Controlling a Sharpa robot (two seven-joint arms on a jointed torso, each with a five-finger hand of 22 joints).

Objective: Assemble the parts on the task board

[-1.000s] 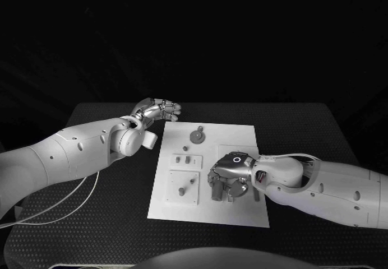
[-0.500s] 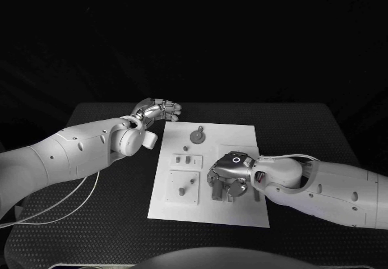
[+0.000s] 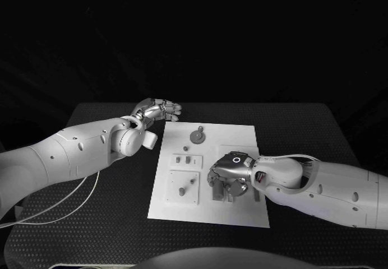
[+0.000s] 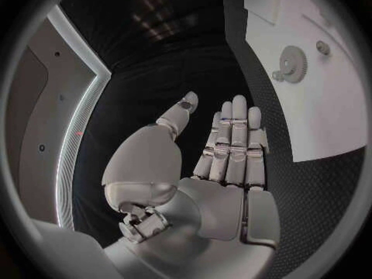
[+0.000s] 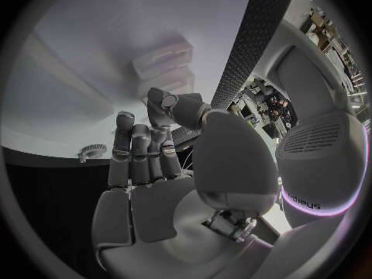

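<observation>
The right hand [image 3: 229, 178] hangs low over the near right part of the task board [image 3: 243, 134], fingers pointing down at the small parts [image 3: 184, 191]; from here I cannot tell whether it grips anything. Farther off, a gear [image 3: 198, 135] lies on the board. Beyond the far left corner, the left hand [image 3: 159, 109] hovers, fingers straight and empty.

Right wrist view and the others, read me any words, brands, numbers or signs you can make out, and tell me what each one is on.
"sharpa": small dark letters on the white arm casing beside the right hand, seen turned in the right wrist view.
A small ring mark on the back of the right hand: a sign, not text.
Task board, its parts and the left hand: no lettering legible.
</observation>
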